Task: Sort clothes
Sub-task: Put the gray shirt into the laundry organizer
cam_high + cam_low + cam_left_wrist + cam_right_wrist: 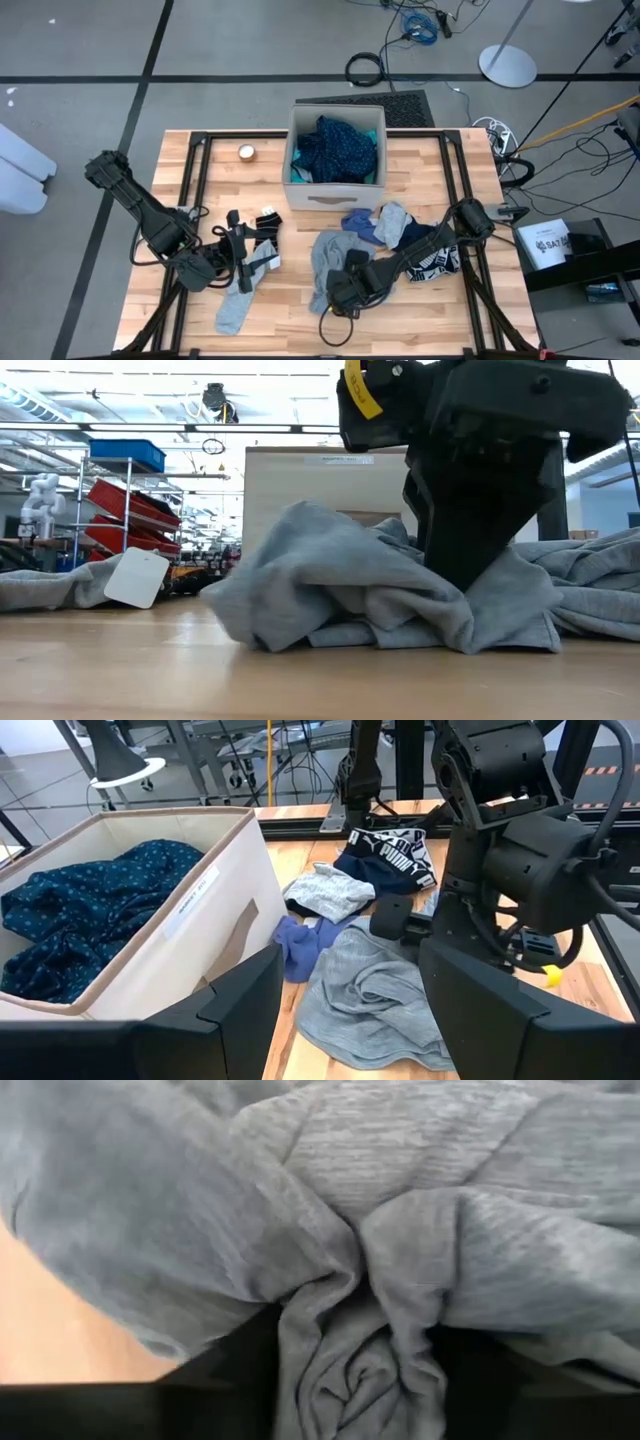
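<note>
Sorting looks partly done, judging by what lies where. Biggest in the high view is the wooden table [300, 330], and on it, at centre top, the beige box [335, 190], which already holds a navy dotted garment [335, 148] with a sliver of turquoise fabric [372, 134] beside it.

Next in size is the loose pile on the table below and right of the box: a large grey garment [327, 262] at lower centre, a light grey piece [395, 222] and a blue piece [358, 226] just under the box, and a black-and-white patterned garment [437, 262] at centre right. All of these are still outside the box, so most of the work seems to remain.

At lower left lie the small items: a grey sock [237, 300] stretched toward the bottom edge and dark socks [262, 222] near it.

The right gripper [342, 290] is down on the large grey garment at lower centre. Its wrist view shows a bunched fold of grey cloth [370, 1350] gathered between the fingers, which are closing around it, though I cannot tell whether the grip is firm yet. The left gripper [243, 258] hovers over the socks at lower left with its fingers [240, 1010] partly open and nothing between them.
</note>
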